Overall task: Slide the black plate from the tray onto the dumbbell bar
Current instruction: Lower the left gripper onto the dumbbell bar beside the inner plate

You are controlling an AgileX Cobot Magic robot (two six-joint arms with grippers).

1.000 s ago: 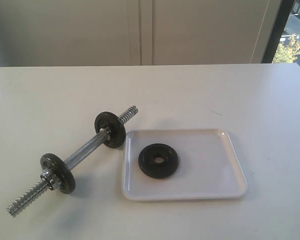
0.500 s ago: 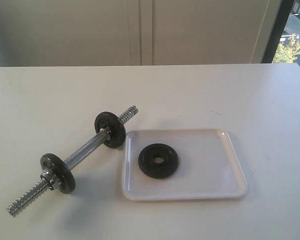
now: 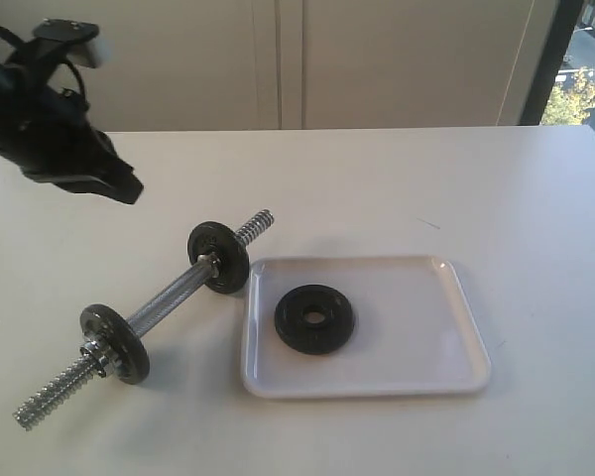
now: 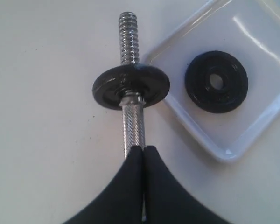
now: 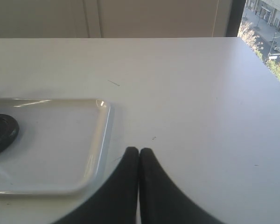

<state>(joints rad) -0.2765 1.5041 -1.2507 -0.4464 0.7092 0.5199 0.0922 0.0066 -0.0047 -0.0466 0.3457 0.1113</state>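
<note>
Black plate (image 3: 314, 318) lies flat in the tray (image 3: 407, 327), in the half nearer the bar, centre hole up; nothing is touching it. In the left wrist view the plate (image 4: 216, 81) sits clear of the tray (image 4: 252, 28) rim on every side that shows.

Tray rests on the white table (image 3: 377, 178), its corner just beside the bar's upper disc.

Bar (image 3: 169, 296) lies on the table at a slant, left of the tray. It carries two greyer discs, one (image 3: 218, 257) near the tray corner and one (image 3: 114, 343) toward the lower threaded end. Both threaded ends stick out past the discs.

Left gripper (image 3: 127, 191) is at the upper left of the exterior view, apart from the bar and holding nothing. Its wrist view shows the jaws pressed together at the tips (image 4: 143, 148), with the knurled bar (image 4: 133, 126) in line beyond them.

Right gripper (image 5: 139, 150): jaws likewise closed tip to tip, empty, over bare table beside the tray (image 5: 60, 140) rim. The plate (image 5: 0, 133) shows only at that view's edge. This gripper does not appear in the exterior view
</note>
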